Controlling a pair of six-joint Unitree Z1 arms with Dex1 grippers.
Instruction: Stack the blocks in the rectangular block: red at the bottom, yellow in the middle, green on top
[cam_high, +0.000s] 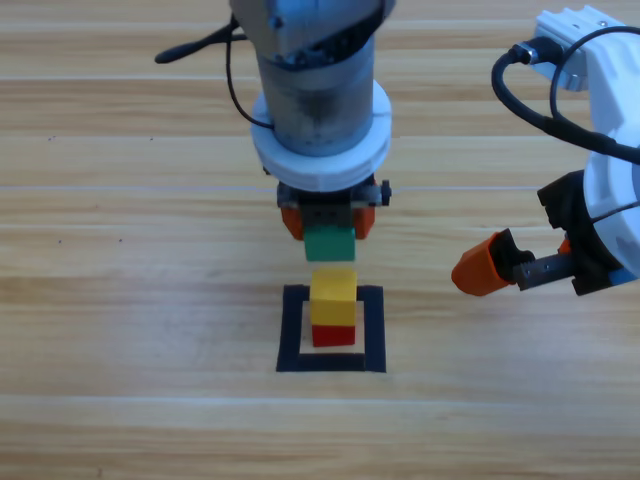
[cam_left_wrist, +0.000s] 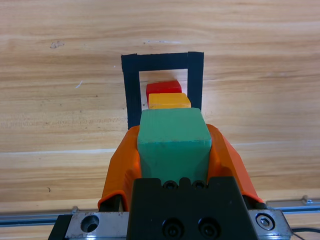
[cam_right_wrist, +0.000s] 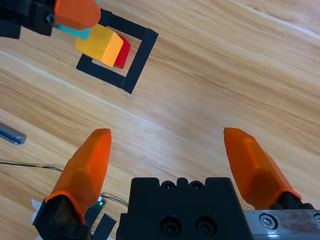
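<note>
Green cube (cam_high: 329, 243), clamped in left gripper (cam_high: 329, 222), hangs above yellow cube (cam_high: 333, 296).

left end effector (cam_left_wrist: 172, 150) grips green cube (cam_left_wrist: 173, 142) | above yellow cube (cam_left_wrist: 169, 101)

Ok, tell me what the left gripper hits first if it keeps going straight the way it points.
Probably the yellow cube. The left gripper, shut on the green cube, points down at the yellow-on-red stack inside the black tape rectangle, so the green cube would likely touch yellow first; the gap is unclear.
</note>
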